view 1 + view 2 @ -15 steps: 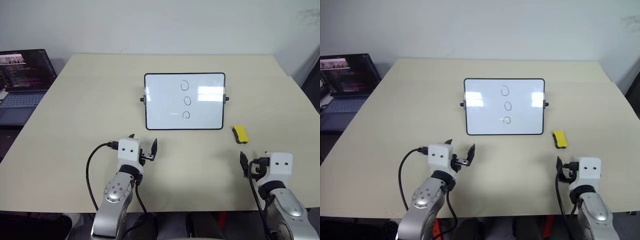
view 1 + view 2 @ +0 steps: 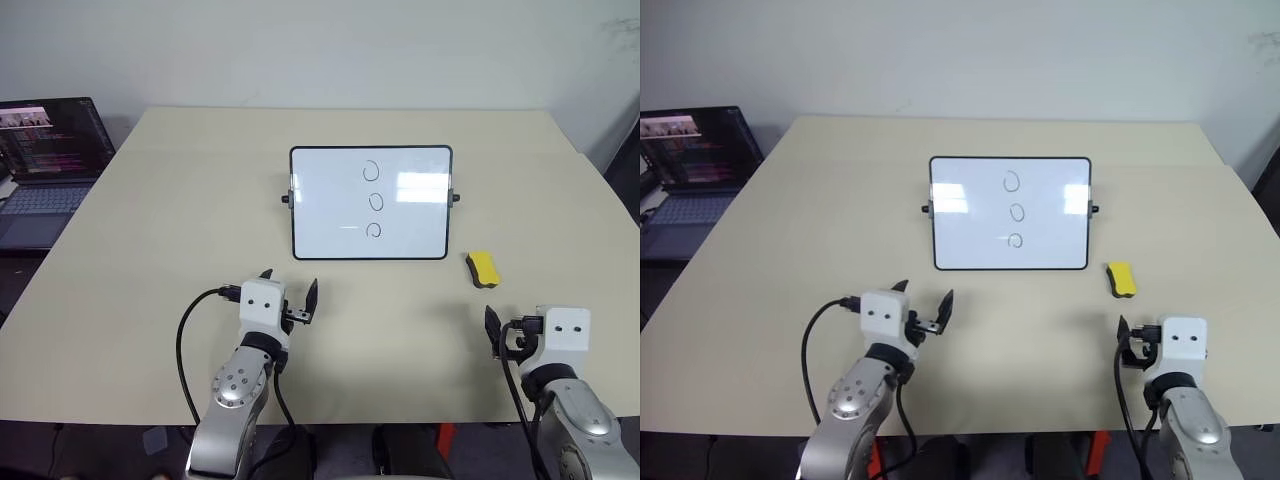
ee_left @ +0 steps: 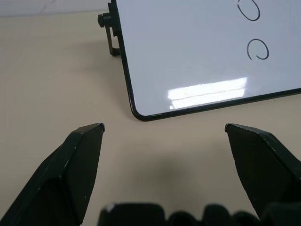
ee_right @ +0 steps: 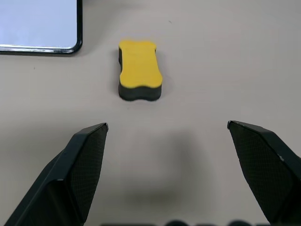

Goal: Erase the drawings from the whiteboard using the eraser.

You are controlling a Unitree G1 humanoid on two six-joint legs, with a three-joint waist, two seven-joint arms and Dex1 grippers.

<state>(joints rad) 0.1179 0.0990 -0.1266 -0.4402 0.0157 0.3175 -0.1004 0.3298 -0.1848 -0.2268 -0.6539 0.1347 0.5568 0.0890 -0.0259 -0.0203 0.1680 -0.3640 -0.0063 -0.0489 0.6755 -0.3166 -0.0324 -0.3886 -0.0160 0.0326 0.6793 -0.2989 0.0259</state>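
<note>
The whiteboard (image 2: 320,200) stands propped at the middle of the beige table, and the drawings (image 2: 374,201), three small black loops, run in a column down its face. To the right of the board's lower corner, flat on the table, lies the yellow eraser (image 2: 482,268), dark underneath. It also appears straight ahead in the right wrist view (image 4: 139,69). My left gripper (image 2: 290,284) hovers open in front of the board's lower left corner (image 3: 141,115). A short way back from the eraser, my right gripper (image 4: 167,125) is open and holds nothing.
An open laptop (image 2: 45,160) sits off the table's left side. The table (image 2: 150,260) is bare around both arms, and its near edge runs just under the wrists. A black cable (image 2: 185,340) loops beside the left arm.
</note>
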